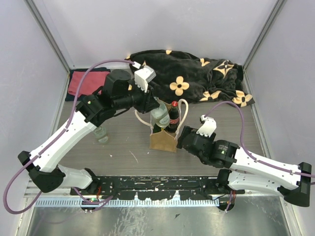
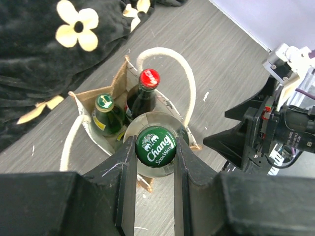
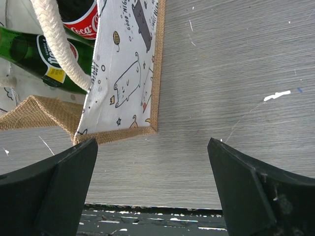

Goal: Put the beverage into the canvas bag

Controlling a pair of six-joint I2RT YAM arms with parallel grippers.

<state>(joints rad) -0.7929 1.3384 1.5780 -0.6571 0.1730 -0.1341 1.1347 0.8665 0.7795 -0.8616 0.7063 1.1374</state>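
Observation:
The canvas bag (image 1: 163,140) stands upright mid-table, tan with white rope handles (image 2: 170,59) and a pale printed side (image 3: 125,73). Inside it are a red-capped Coca-Cola bottle (image 2: 149,78) and a green bottle (image 2: 104,104). My left gripper (image 2: 154,142) is shut on the neck of a clear Chang soda water bottle (image 2: 155,146) with a green cap. It holds the bottle upright at the near side of the bag's mouth (image 1: 160,117); how deep the bottle sits is hidden. My right gripper (image 3: 152,147) is open and empty, low beside the bag's right side (image 1: 181,139).
A black flower-patterned blanket (image 1: 197,73) lies at the back. A red cloth (image 1: 81,83) lies at the back left. Another clear bottle (image 1: 101,133) stands on the table under my left arm. A black rail (image 1: 162,184) runs along the near edge.

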